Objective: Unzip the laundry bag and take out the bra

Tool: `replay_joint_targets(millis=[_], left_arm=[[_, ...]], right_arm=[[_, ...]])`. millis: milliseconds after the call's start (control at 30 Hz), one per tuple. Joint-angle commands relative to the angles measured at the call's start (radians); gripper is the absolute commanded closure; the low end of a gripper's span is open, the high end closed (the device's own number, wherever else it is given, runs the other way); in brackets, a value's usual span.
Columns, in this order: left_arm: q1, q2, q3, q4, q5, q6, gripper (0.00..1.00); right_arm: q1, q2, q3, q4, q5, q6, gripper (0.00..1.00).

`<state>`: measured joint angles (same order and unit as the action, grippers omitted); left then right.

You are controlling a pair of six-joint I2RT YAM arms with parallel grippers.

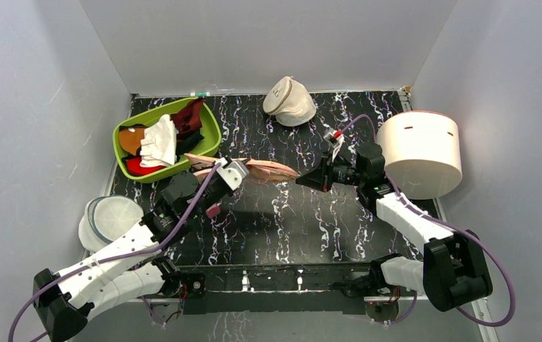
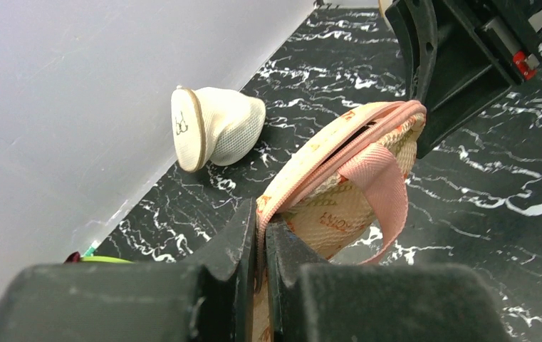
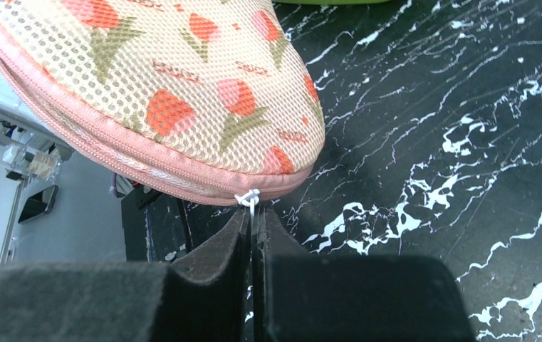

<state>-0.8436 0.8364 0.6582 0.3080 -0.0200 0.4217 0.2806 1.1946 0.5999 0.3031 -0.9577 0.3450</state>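
So, your left gripper pinches the laundry bag by its rim, your right gripper the zip pull between its tips; unzipping looks well along, bra unseen.

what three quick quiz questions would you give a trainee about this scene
1. True or false: the left fingers are clamped on the edge of the laundry bag.
2. What do the right fingers pinch? A) the white zip tie at the bag's seam B) the pink strap loop C) the cream pouch
3. Fill in: the tray of clothes at the back left is ___.

Key: 1 true; 2 A; 3 green
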Motion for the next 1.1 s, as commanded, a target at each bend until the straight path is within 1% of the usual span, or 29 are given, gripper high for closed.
replay_joint_targets(millis=[0,133,200,267,333,433,467,533,567,600,667,733,800,833,933,1067], left_arm=[[0.011,-0.034,0.063,0.111,0.128,-0.089,1.00],[0.016,-0.037,0.089,0.096,0.245,-0.102,1.00],[0.015,-0.048,0.086,0.090,0.263,-0.087,1.00],[0.015,-0.043,0.088,0.066,0.234,-0.065,1.00],[0.016,-0.030,0.093,0.039,0.208,-0.050,1.00],[0.016,-0.030,0.075,0.057,0.206,-0.047,1.00],[0.015,-0.026,0.067,0.066,0.204,-0.047,1.00],[0.016,-0.008,0.067,0.061,0.200,-0.039,1.00],[0.016,0.008,0.070,0.057,0.200,-0.035,1.00],[0.016,0.024,0.068,0.059,0.196,-0.027,1.00],[0.017,0.071,0.062,0.075,0.184,-0.028,1.00],[0.016,0.113,0.072,0.063,0.195,-0.024,1.00],[0.015,0.142,0.079,0.065,0.200,-0.030,1.00],[0.015,0.152,0.079,0.076,0.200,-0.035,1.00],[0.015,0.175,0.076,0.089,0.200,-0.045,1.00],[0.015,0.213,0.091,0.076,0.173,-0.032,1.00]], right_arm=[[0.027,-0.034,-0.006,0.090,-0.029,-0.019,1.00],[0.037,-0.026,0.008,0.082,-0.021,-0.051,1.00],[0.037,-0.031,0.021,0.063,-0.004,-0.061,1.00],[0.037,-0.042,0.035,0.009,0.070,-0.078,1.00],[0.037,-0.056,0.055,-0.082,0.187,-0.113,1.00],[0.037,-0.071,0.029,-0.112,0.323,-0.117,1.00],[0.037,-0.072,0.016,-0.104,0.338,-0.103,0.99],[0.036,-0.072,0.004,-0.101,0.335,-0.084,0.81],[0.037,-0.079,0.005,-0.102,0.340,-0.072,0.75],[0.037,-0.090,0.008,-0.112,0.367,-0.060,0.70],[0.036,-0.129,0.026,-0.178,0.480,-0.055,0.60],[0.037,-0.178,0.038,-0.241,0.622,-0.049,0.55],[0.036,-0.221,0.042,-0.273,0.737,-0.042,0.48],[0.037,-0.238,0.048,-0.292,0.777,-0.043,0.45],[0.036,-0.285,0.058,-0.341,0.878,-0.032,0.43],[0.037,-0.360,0.039,-0.352,0.970,-0.019,0.36]])
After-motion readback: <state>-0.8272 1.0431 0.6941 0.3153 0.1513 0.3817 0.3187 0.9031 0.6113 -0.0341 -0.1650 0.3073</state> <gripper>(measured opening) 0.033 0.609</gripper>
